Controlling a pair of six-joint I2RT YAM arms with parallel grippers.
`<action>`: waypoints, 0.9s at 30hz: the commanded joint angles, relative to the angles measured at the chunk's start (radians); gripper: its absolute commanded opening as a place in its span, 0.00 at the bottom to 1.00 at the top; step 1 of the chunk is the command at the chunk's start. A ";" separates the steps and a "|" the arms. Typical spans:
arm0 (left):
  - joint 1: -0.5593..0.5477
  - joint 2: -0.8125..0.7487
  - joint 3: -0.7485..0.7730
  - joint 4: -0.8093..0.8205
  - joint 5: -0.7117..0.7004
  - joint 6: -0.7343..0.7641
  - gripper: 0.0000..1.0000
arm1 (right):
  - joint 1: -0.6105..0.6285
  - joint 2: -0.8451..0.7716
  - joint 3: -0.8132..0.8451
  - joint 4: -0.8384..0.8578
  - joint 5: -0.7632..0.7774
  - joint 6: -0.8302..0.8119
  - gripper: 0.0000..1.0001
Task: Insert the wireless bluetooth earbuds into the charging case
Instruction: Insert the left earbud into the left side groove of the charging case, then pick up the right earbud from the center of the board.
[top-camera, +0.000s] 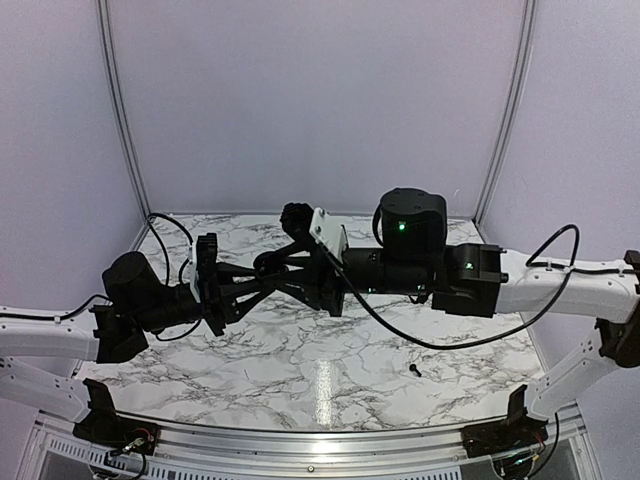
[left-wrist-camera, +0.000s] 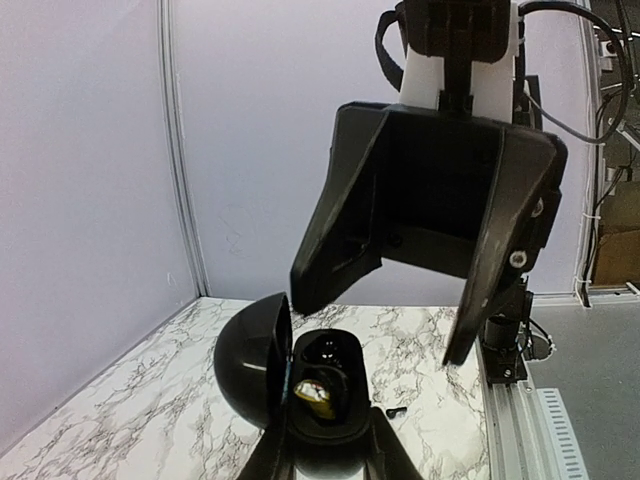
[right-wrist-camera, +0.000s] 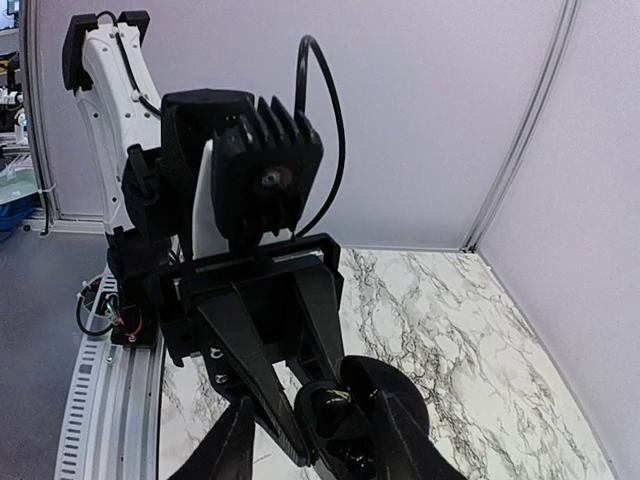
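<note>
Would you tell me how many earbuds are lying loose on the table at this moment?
1: a black earbud on the marble table, toward its near right side. Others may be hidden, for instance inside the open charging case.

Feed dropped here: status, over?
Left gripper shut on open black charging case. Right gripper open, facing it. One black earbud loose on marble table. Nothing blocking.

White marble-veined tabletop (top-camera: 250, 380), pale lilac wall panels (top-camera: 320, 100), silvery corner posts (top-camera: 122, 110), metal rail (top-camera: 300, 450) along near edge.
</note>
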 joint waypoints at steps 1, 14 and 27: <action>0.015 0.028 -0.016 0.081 0.013 -0.017 0.00 | 0.005 -0.051 0.005 -0.027 -0.014 0.031 0.45; 0.040 0.045 -0.051 0.132 0.007 -0.055 0.00 | -0.190 -0.131 -0.042 -0.377 0.013 0.310 0.49; 0.044 0.092 -0.060 0.184 0.034 -0.105 0.00 | -0.380 -0.057 -0.253 -0.853 -0.036 0.520 0.48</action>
